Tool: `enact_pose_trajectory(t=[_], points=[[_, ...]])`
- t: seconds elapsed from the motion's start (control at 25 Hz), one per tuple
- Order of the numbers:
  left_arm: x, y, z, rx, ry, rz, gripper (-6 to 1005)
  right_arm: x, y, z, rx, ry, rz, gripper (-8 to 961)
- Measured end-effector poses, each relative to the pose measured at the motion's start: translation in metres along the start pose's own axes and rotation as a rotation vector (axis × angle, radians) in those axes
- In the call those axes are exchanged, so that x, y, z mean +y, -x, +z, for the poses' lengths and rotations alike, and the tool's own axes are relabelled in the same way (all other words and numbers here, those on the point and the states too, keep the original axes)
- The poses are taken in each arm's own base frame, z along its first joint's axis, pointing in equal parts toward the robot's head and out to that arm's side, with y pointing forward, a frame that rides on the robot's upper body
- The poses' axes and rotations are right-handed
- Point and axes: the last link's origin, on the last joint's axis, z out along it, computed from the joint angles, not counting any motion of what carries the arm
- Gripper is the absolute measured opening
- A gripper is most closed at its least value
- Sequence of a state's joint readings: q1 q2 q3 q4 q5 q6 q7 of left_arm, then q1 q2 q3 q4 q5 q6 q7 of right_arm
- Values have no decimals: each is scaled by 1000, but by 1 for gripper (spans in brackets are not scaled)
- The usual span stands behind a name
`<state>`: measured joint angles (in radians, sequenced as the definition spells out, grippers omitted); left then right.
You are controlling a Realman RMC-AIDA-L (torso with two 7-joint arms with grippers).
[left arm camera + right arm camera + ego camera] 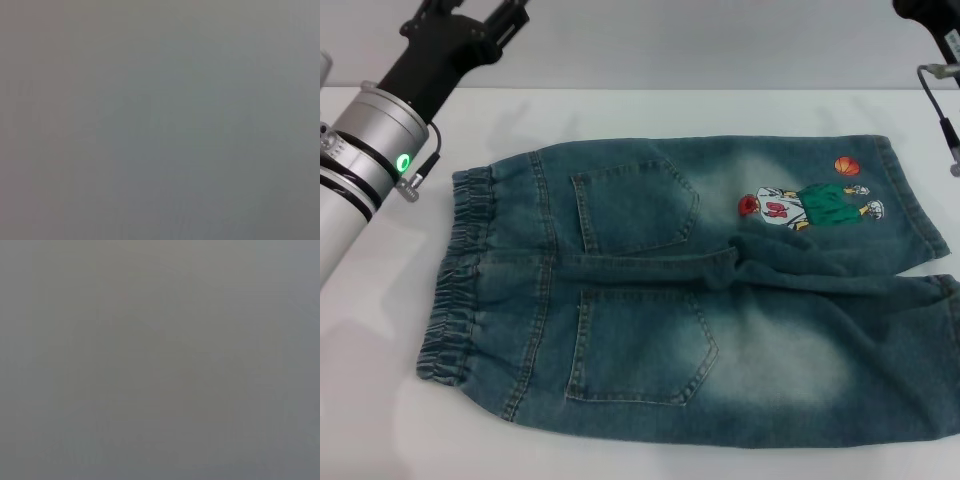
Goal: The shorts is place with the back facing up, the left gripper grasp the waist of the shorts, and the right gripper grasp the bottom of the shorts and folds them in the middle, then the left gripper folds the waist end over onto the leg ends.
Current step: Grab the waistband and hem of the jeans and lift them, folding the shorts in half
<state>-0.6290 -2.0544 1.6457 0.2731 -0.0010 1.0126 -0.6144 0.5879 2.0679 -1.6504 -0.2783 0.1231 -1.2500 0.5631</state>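
White tabletop (650,110) fills the head view, with a pale wall behind it. Left gripper (480,22) hangs above the table's far edge, beyond the shorts' (720,320) waistband (460,280) and clear of the cloth; it holds nothing, and how far its fingers are spread cannot be told. Right gripper (930,12) shows only as a black corner with a thin cable, beyond the leg hems (910,200); its fingers are out of sight. Between them the denim shorts lie flat, back up, two patch pockets (630,205) showing. A cartoon basketball-player print (810,205) sits near the farther hem. Both wrist views show only blank grey.
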Motion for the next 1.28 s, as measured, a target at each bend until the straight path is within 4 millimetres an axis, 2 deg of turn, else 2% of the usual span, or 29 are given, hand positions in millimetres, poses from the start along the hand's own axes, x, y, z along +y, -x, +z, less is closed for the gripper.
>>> enact_pose_trajectory(t=[0.24,0.44,0.64,0.76,1.0,1.28], points=[[-2,3,0,-40,15,13,837,0,-1,10,16,-10,-63,576],[-3,-6,3,-64,79,-6,832,-2,0,11,10,-18,-64,577],[-3,-29,9,-119,217,-37,828,-6,-1,5,20,-36,-67,577],[-12,-44,8,-155,248,-81,825,-13,-3,-1,28,-70,-70,577],[-24,-62,-9,-307,308,-75,820,-28,0,-11,20,-138,-98,577],[-32,-69,-27,-435,361,-124,814,-37,5,-14,8,-173,-161,577]])
